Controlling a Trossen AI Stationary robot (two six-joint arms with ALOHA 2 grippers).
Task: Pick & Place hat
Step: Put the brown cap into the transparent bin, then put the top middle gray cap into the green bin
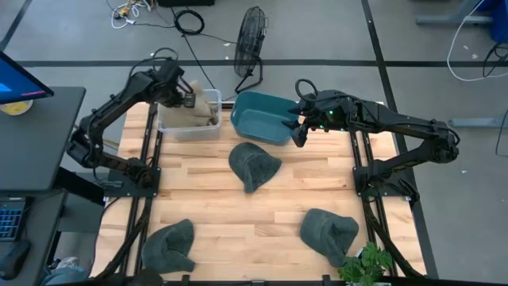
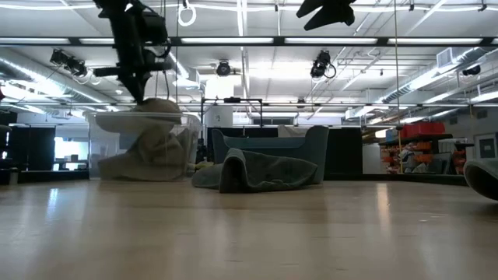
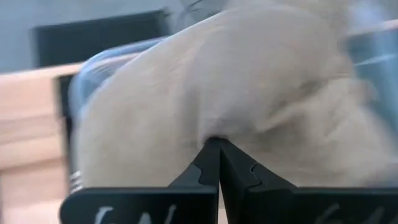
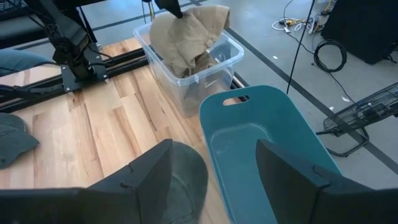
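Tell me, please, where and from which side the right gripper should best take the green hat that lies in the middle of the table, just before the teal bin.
Probably from straight above, at the raised fold of the middle green hat. It lies slumped and flat on the table, so a side approach offers little edge. The open right gripper hovers by the teal bin, close by.

The counter (image 1: 238, 214) is pale wood planks. Around it lies a grey floor (image 1: 71, 32) crossed by dark lines. A black fan (image 1: 250, 40) stands on the floor beyond the far edge, with loose cables (image 1: 189, 20) nearby. A dark desk (image 1: 36, 135) with a monitor (image 1: 20, 75) sits to the left. A green plant (image 1: 367, 262) shows at the near right corner. Across the room, long ceiling lights (image 2: 257, 40) glow, and red items fill shelves (image 2: 424, 128) on the far right.
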